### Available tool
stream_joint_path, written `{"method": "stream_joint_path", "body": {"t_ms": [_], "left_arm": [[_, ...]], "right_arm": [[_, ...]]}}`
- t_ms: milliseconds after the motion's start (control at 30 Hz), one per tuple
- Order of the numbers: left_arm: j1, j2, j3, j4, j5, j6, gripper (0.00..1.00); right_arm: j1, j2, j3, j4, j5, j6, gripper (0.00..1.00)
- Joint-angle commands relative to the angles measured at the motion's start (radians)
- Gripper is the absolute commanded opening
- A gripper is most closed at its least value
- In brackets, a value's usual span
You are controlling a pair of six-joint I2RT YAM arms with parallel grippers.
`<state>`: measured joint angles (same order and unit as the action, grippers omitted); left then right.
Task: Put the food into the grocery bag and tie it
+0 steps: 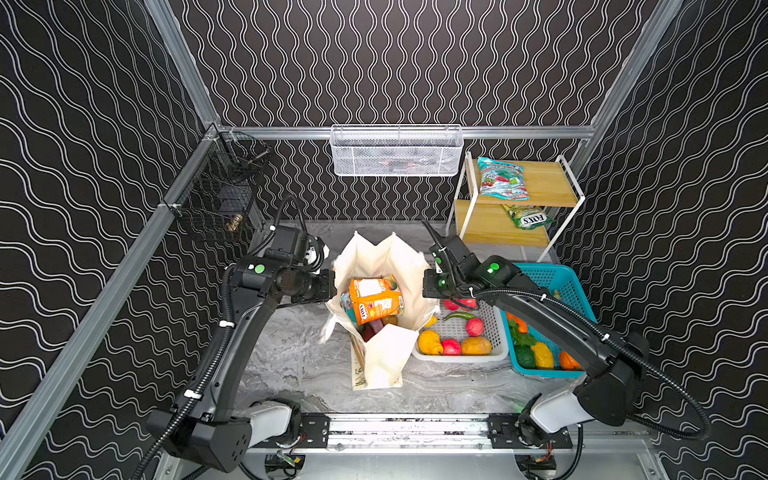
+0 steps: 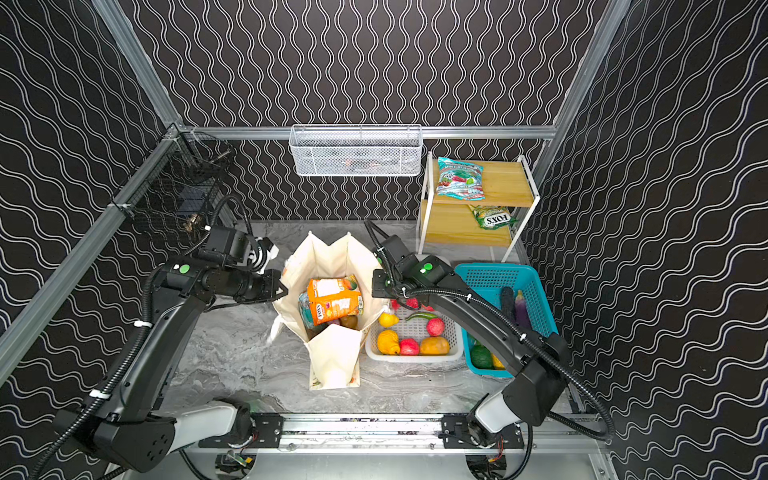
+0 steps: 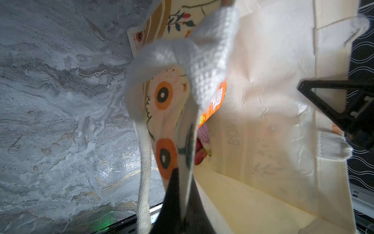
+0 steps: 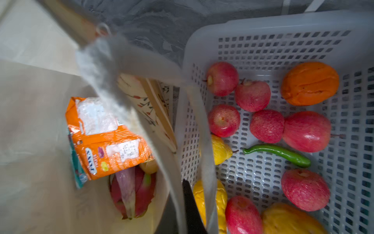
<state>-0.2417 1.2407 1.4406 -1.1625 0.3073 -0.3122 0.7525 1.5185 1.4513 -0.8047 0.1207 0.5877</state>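
Since both straps are pinched and the bag's mouth gapes wide, the tie is judged the step in hand, and the risky one.

Where things lie: grocery bag stands upright mid-desk, just beside the white basket. Inside it are the orange packet on top, the teal packet tucked under it, and the dragon fruit at the bottom.

Risks, as judged:
1. Slip. The webbing is thick and looks held near the fingertips; a sharp pull across the mouth may draw it out of either tool.
2. Tip or drag. The bag is tall and soft-walled; an uneven pull from one side could topple it toward the basket or slide it over the desk.
3. Snag. The right strap handle runs just beside the basket's rim — it could catch there as it lifts.
4. The orange packet rides high; straps drawn over it may crush it or lever it out.
5. Both arms must work over one narrow mouth, so contact between them is possible.

Left tool: jaws closed on the left strap handle, which runs down between them. The loop's other leg hangs free alongside.

Right tool: jaws closed. The right strap handle appears clamped between them — that view is blurred, so the grip is not certain.
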Motion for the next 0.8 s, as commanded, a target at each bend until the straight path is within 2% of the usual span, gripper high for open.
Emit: {"method": "stream_joint_path", "body": {"t_ms": [0,67,100,200,300,433,533,633,767], "left_arm": [[0.001,-0.001,-0.005,0.017,0.013,0.014,0.0],[0.001,-0.004,-0.003,0.019,0.013,0.011,0.0],[0.001,-0.009,-0.002,0.02,0.007,0.006,0.03],[0.002,-0.027,-0.002,0.031,-0.004,-0.011,0.27],[0.002,-0.052,0.001,0.044,-0.005,-0.039,0.45],[0.001,-0.124,0.008,0.068,-0.077,-0.109,0.6],[0.006,-0.222,-0.012,0.094,-0.209,-0.212,0.72],[0.02,-0.303,-0.034,0.07,-0.317,-0.319,0.72],[0.041,-0.349,-0.086,0.024,-0.34,-0.411,0.61]], "right_arm": [[0.005,-0.007,-0.024,0.031,-0.015,0.008,0.0],[0.004,-0.017,-0.026,0.036,-0.018,0.01,0.0],[0.004,-0.023,-0.026,0.043,-0.019,0.009,0.02],[0.004,-0.038,-0.023,0.051,-0.022,0.008,0.12],[0.004,-0.051,-0.019,0.059,-0.035,0.005,0.21],[0.004,-0.071,-0.015,0.071,-0.044,0.006,0.36],[0.005,-0.089,-0.006,0.074,-0.037,0.005,0.48],[0.004,-0.109,0.004,0.076,-0.018,0.003,0.54],[0.004,-0.15,0.006,0.089,0.005,0.006,0.59]]}}
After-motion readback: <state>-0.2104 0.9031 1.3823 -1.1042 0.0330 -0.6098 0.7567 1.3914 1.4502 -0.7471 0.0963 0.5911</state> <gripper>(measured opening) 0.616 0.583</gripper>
